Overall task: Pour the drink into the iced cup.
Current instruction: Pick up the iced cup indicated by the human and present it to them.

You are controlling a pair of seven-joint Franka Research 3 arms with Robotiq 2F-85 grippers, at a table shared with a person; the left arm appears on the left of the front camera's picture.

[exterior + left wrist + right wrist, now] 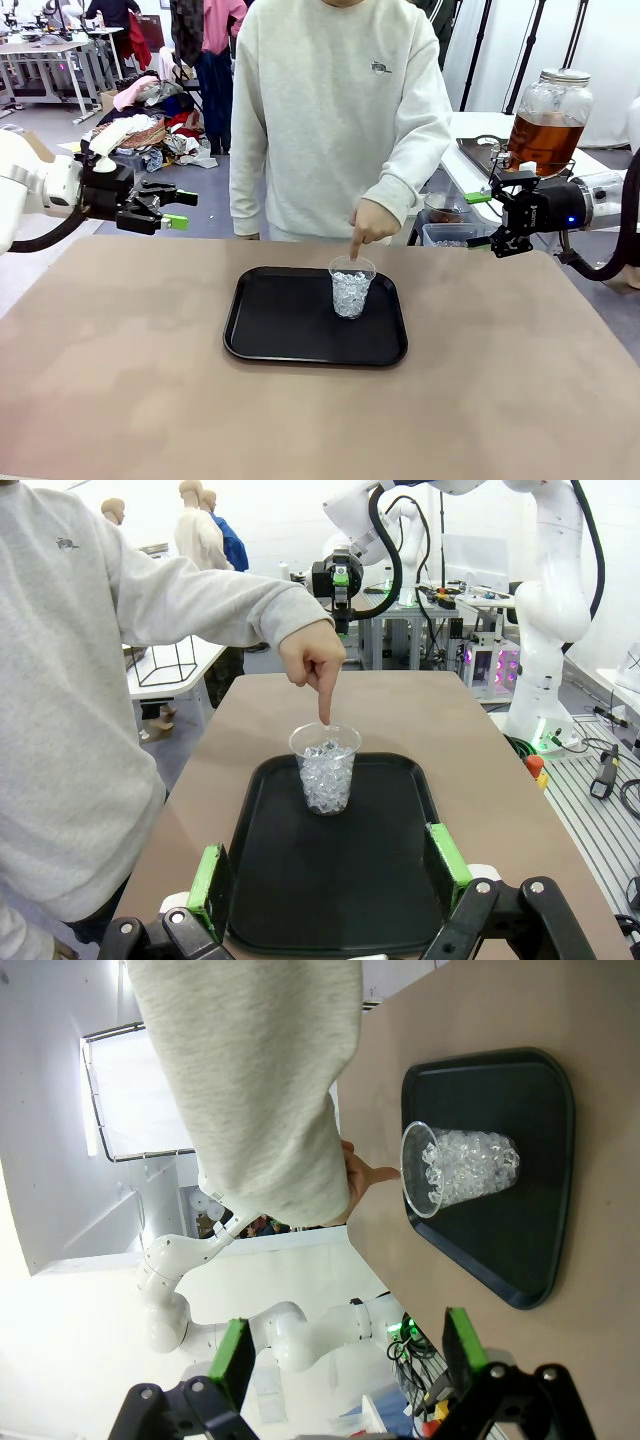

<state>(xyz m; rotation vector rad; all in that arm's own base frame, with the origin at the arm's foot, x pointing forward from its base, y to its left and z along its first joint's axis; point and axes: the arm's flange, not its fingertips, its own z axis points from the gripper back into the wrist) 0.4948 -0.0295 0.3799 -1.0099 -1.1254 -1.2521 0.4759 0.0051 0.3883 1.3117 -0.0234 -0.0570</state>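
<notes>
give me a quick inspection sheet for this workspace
surface: brown table, black tray near its middle
job's things: clear cup of ice upright on the tray; lidded jar of amber drink on a side table behind the right arm
clutter: clear tubs just beyond the far edge
grippers: left gripper and right gripper open, empty, at the table's opposite sides
cables: black cable looping under the left arm, another along the right
surroundings: person at far side, hand pointing down at the cup; clothes pile behind
</notes>
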